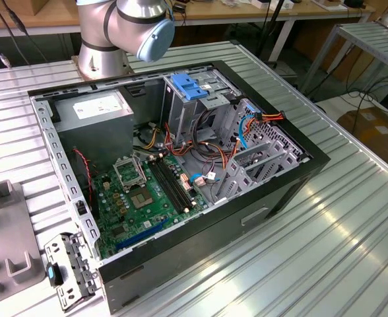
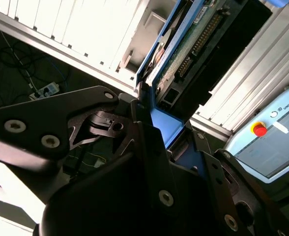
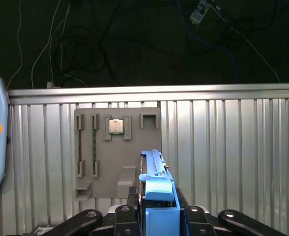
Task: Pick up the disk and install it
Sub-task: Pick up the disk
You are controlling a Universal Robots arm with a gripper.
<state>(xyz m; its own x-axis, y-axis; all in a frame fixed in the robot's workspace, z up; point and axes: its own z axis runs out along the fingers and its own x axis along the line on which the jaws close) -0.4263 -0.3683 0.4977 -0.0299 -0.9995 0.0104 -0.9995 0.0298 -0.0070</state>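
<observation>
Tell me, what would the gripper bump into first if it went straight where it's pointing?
Probably the grey tray on the ribbed table. In the first wrist view the gripper, shut on the disk, points toward the tray's corner, so the disk's tip would touch first. Depth is hard to judge.

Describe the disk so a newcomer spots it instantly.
Start at the black gripper in both wrist views. The disk is the flat slab clamped edge-on in it, over the ribbed table. Blue plastic rails and a green circuit-board face set it apart from the grey fixture plate behind.
</observation>
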